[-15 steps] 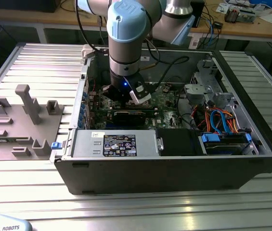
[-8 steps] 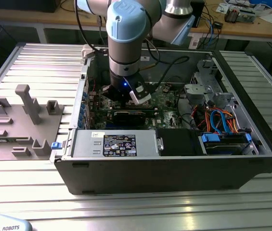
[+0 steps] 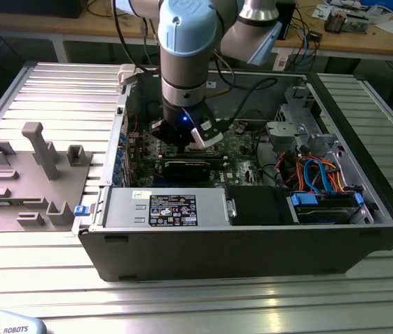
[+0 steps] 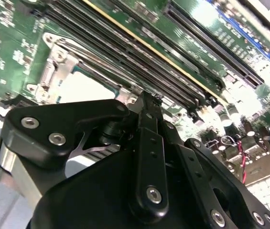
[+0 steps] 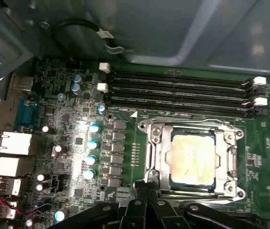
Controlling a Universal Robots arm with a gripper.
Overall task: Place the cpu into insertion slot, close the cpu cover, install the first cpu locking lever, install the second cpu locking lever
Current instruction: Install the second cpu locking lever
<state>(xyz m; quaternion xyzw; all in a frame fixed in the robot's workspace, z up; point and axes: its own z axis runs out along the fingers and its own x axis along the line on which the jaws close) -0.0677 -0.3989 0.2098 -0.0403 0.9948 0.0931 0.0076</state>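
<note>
The small flat square cpu with silvery-grey metal top (image 5: 192,157) sat seated in the square dark insertion slot with shiny metal rim (image 5: 150,157) on the green motherboard (image 5: 125,143). The thin silvery metal cpu cover frame (image 5: 230,160) lay flat around the chip, the top showing through its central opening. Judged: placement done and cover down; whether either locking lever was latched could not be told.

The black hand (image 5: 146,191) hovered at the socket's edge, at about 6 o'clock of the socket in the first wrist view. Its fingers (image 4: 146,119) appeared pressed together with nothing pinched between them.

In the exterior view the hand (image 3: 195,142) was inside the open dark grey computer case (image 3: 252,257) on the ribbed aluminium desk (image 3: 182,299).

Orientation: chip lay flat, metal face up. Being near-square, it had no marked long axis; its edges ran parallel to the black memory slots (image 5: 178,90), which lay toward 12 o'clock of the socket.
</note>
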